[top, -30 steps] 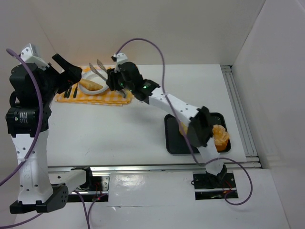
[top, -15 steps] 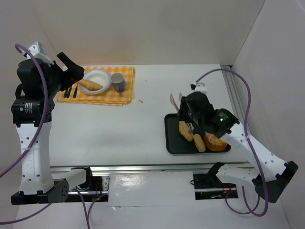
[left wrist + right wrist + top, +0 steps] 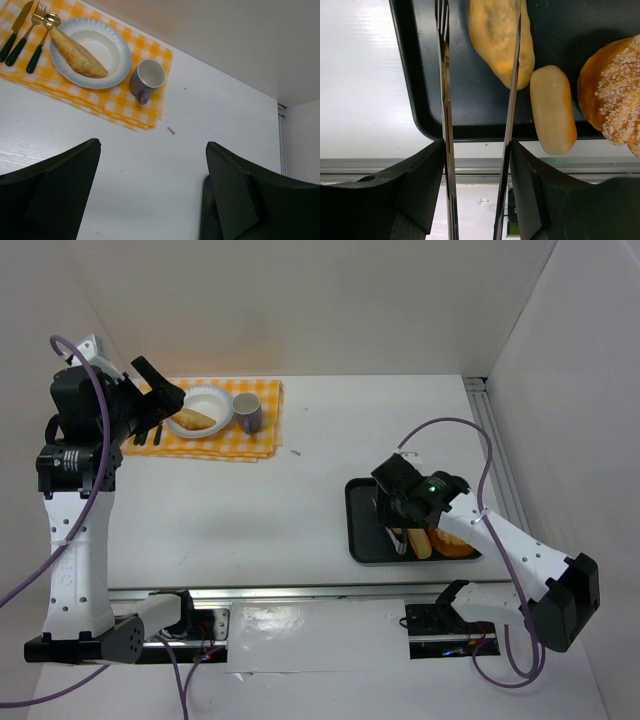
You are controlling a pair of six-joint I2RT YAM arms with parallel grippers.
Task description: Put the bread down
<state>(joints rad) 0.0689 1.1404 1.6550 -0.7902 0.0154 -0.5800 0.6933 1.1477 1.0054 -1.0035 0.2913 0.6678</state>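
My right gripper is shut on a pair of metal tongs, one finger against each arm. The tongs stand spread over the black tray. Their right arm crosses a golden-brown bread roll lying on the tray, and nothing is pinched between them. A paler roll lies beside it. In the top view this gripper hangs over the tray's far part. Another roll rests in the white plate. My left gripper is open and empty, high above the table.
A round orange sugared cake sits on the tray's right side. The plate stands on a yellow checked placemat, with a purple mug beside it. Green-handled cutlery lies left of the plate. A metal rail runs along the table's right edge.
The right arm swung with the tongs from the plate on the placemat over to the tray, then dropped lower above the rolls. The left arm shifted slightly.
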